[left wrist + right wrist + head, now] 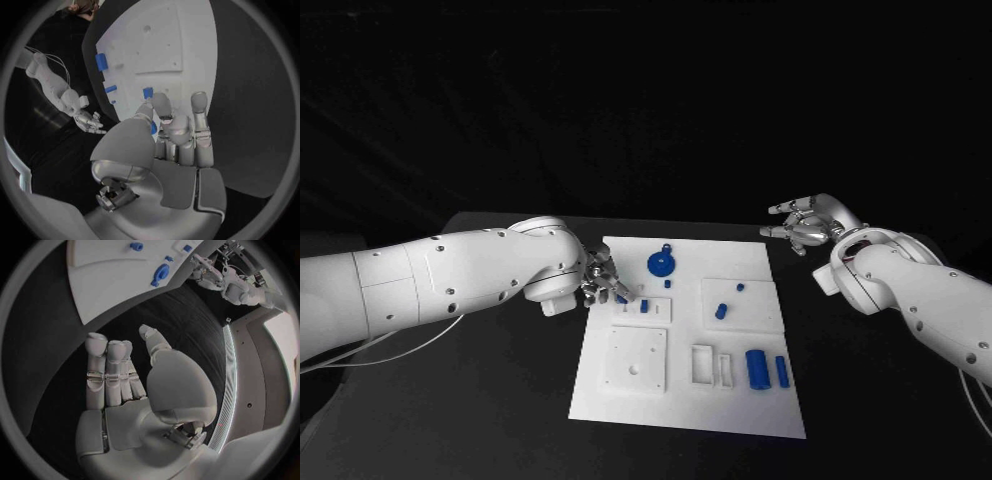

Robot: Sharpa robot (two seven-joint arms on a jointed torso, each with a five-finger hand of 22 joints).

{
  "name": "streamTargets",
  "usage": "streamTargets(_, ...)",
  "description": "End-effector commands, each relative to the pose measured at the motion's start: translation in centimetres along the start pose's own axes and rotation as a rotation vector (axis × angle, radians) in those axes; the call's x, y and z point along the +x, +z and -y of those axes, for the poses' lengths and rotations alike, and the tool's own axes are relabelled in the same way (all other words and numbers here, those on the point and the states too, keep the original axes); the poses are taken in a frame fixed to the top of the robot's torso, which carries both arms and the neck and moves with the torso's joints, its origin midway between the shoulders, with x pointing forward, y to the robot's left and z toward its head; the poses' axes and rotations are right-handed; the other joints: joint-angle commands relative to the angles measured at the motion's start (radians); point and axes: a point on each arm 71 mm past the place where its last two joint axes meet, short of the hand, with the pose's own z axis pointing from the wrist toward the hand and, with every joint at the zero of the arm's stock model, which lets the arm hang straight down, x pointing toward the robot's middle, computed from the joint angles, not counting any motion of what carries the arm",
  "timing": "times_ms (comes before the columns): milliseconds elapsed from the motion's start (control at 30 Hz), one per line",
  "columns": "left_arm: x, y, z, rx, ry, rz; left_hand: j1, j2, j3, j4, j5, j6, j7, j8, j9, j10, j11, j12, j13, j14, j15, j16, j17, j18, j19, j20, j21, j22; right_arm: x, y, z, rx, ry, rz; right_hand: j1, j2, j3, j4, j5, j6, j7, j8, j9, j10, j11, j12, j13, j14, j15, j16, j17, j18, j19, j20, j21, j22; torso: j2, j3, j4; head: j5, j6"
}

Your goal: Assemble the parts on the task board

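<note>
Board (635,410): white plate laid at the middle of the black table (473,420).
Parts: blue round piece (662,264) seen near the board's far edge; two blue cylinders (767,369) laid side by side near its right edge; small blue pieces (723,310) set on a raised square.
Left hand (603,282): placed over the board's left edge, a small blue part (152,128) pinched between thumb and fingers.
Right hand (805,226): held off the board's far right corner, above the table, fingers apart, nothing held.
</note>
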Motion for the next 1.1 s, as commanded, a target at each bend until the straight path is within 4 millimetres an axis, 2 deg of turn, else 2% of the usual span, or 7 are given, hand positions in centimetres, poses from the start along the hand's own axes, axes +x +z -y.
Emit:
streamTargets(33, 0.1, 0.2, 0.1, -0.005, 0.020, 0.045, 0.007, -0.006, 0.008, 0.000, 0.004, 0.024, -0.015, 0.002, 0.001, 0.045, -0.005, 0.005, -0.001, 0.006, -0.001, -0.006, 0.000, 0.007, 0.001, 0.008, 0.005, 0.017, 0.1, 0.0, 0.0, -0.004, -0.001, -0.015, -0.009, 0.004, 0.003, 0.001, 0.005, -0.004, 0.001, -0.005, -0.001, -0.003, -0.002, 0.002, 0.001, -0.005, -0.003, -0.002, -0.001, 0.012, 0.004, -0.001, -0.001, 0.057, 0.001, 0.0005, 0.0004, 0.000, -0.002)
streamTargets(667, 1.3, 1.1, 0.1, -0.015, 0.039, 0.045, 0.003, -0.006, 0.008, 0.000, 0.003, 0.025, -0.016, 0.004, 0.005, 0.045, -0.005, 0.012, -0.012, 0.009, -0.001, -0.006, 0.008, 0.012, 0.003, 0.012, 0.006, 0.017, 0.3, 0.0, 0.0, -0.005, 0.001, -0.019, -0.009, 0.004, 0.003, 0.001, 0.005, -0.004, 0.001, -0.005, -0.001, -0.003, -0.002, 0.002, 0.001, -0.005, -0.003, -0.002, -0.001, 0.012, 0.004, -0.001, -0.001, 0.057, 0.001, 0.0003, 0.0014, -0.005, -0.009)
streamTargets(1100, 1.4, 1.3, 0.1, -0.016, 0.074, 0.054, 0.003, -0.009, 0.007, -0.001, 0.002, 0.025, -0.016, 0.005, 0.007, 0.045, -0.005, 0.015, -0.019, 0.010, -0.001, -0.007, 0.010, 0.015, 0.003, 0.015, 0.007, 0.017, 0.3, 0.0, 0.0, -0.004, 0.001, -0.020, -0.009, 0.004, 0.003, 0.001, 0.005, -0.004, 0.001, -0.005, -0.001, -0.003, -0.002, 0.002, 0.001, -0.005, -0.003, -0.002, -0.001, 0.012, 0.004, -0.001, -0.001, 0.057, 0.001, 0.0010, 0.0018, -0.006, -0.009)
